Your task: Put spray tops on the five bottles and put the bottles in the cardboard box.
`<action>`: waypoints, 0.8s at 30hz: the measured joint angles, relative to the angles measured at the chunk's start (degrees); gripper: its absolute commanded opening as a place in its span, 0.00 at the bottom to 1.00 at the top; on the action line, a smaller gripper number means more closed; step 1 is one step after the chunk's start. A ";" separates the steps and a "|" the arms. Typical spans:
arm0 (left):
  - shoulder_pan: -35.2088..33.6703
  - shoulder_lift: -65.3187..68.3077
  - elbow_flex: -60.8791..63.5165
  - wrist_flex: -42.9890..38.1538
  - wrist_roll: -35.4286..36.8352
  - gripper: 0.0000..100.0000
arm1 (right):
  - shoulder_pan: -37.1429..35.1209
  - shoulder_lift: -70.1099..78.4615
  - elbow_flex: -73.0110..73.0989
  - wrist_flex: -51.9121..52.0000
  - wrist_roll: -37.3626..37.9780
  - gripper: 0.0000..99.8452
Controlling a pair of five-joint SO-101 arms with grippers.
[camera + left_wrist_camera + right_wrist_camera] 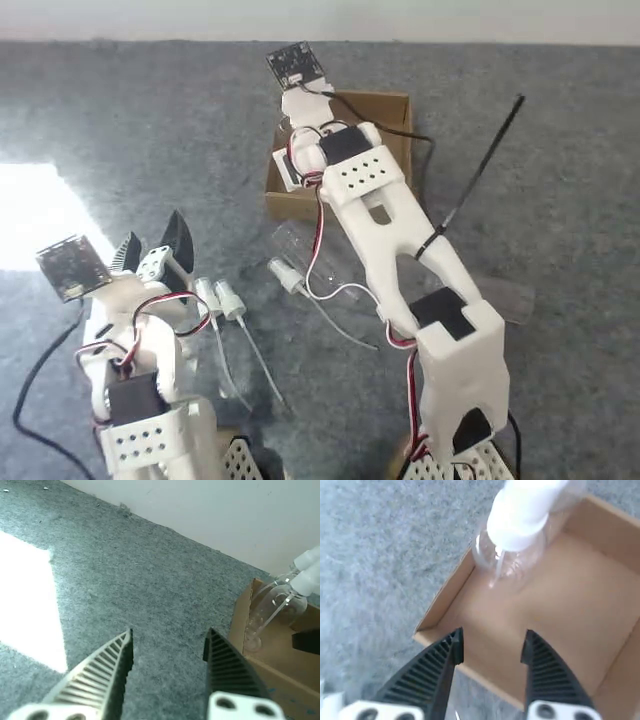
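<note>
Over the cardboard box (288, 205) at upper centre, the right gripper (492, 635) gapes empty near a capped bottle (512, 550); left gripper (155, 232), lower left, likewise wide.

My worktop (150, 130) has a mottled grey, felt-like surface. In the high view a bright patch of light (40, 215) lies on it at about nine o'clock and runs off the edge. A pale wall (320, 18) stands along the far side at twelve o'clock. In my left wrist view, small specks of debris (123, 507) sit where the grey surface meets that wall.
</note>
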 measured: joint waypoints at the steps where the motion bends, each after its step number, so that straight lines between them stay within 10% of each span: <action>1: 0.00 0.00 0.00 0.00 0.00 0.22 | 0.00 -0.97 0.00 0.97 0.00 0.13; 24: 0.00 0.00 0.00 0.00 0.00 0.22 | 0.00 -22.77 0.00 32.79 8.62 0.13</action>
